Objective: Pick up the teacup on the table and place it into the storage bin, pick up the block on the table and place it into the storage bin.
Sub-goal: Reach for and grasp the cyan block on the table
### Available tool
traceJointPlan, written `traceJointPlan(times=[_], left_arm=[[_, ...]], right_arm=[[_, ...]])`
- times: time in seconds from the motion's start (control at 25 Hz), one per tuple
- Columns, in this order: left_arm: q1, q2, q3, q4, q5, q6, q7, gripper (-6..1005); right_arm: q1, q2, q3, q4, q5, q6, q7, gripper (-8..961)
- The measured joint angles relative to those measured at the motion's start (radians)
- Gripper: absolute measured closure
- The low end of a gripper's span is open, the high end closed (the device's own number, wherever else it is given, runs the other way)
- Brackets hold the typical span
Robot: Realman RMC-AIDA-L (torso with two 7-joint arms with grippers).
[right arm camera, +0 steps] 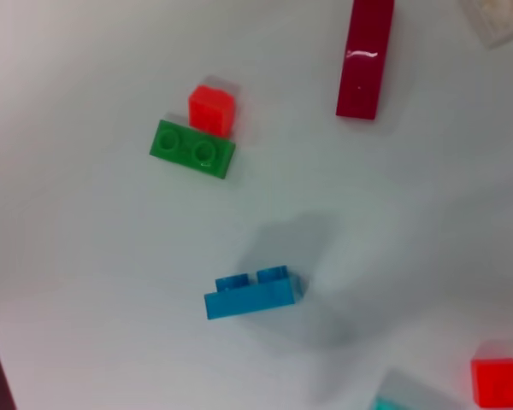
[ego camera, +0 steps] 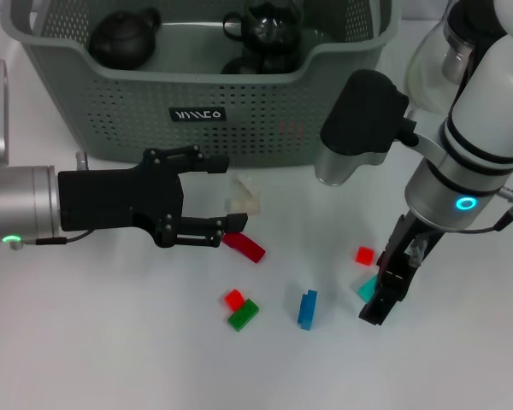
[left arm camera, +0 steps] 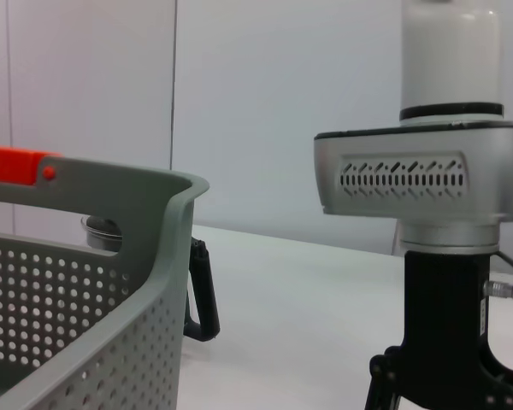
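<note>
1. Sitting at the back of the white table [ego camera: 111,359] is the grey-green storage bin [ego camera: 265,111], perforated walls and a black label on the front, with two dark teapots [ego camera: 124,38] and a dark cup inside.
2. Left gripper [ego camera: 227,195] reaches in from the left, just in front of the bin, fingers spread apart with nothing between them. A whitish translucent block [ego camera: 244,198] sits right by its tips, and a dark red long block [ego camera: 244,247] lies touching or nearly touching the lower finger.
3. Right gripper [ego camera: 385,295] points down at the table on the right side, its fingers right next to a teal block [ego camera: 367,287]; they're apart, not closed on it.
4. Loose on the table between the arms: small red block [ego camera: 233,298] touching a green brick [ego camera: 244,316], a blue brick [ego camera: 307,308], and another small red block [ego camera: 364,254] near the right gripper.
5. Glass coffee pot [ego camera: 436,64] stands behind the right arm, beside the bin.
</note>
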Motion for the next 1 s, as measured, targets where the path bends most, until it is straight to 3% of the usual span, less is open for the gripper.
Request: traceJointPlan(times=[0.96, 1.0], left_arm=[[-0.001, -0.003, -0.002, -0.002, 0.0, -0.008, 0.0, 159], [-0.001, -0.003, -0.002, -0.002, 0.0, -0.008, 0.0, 159]], right_arm=[[0.008, 0.0, -0.064, 0.034, 0.0, 0.061, 0.016, 93], [0.008, 0.0, -0.072, 0.033, 0.0, 0.065, 0.02, 130]])
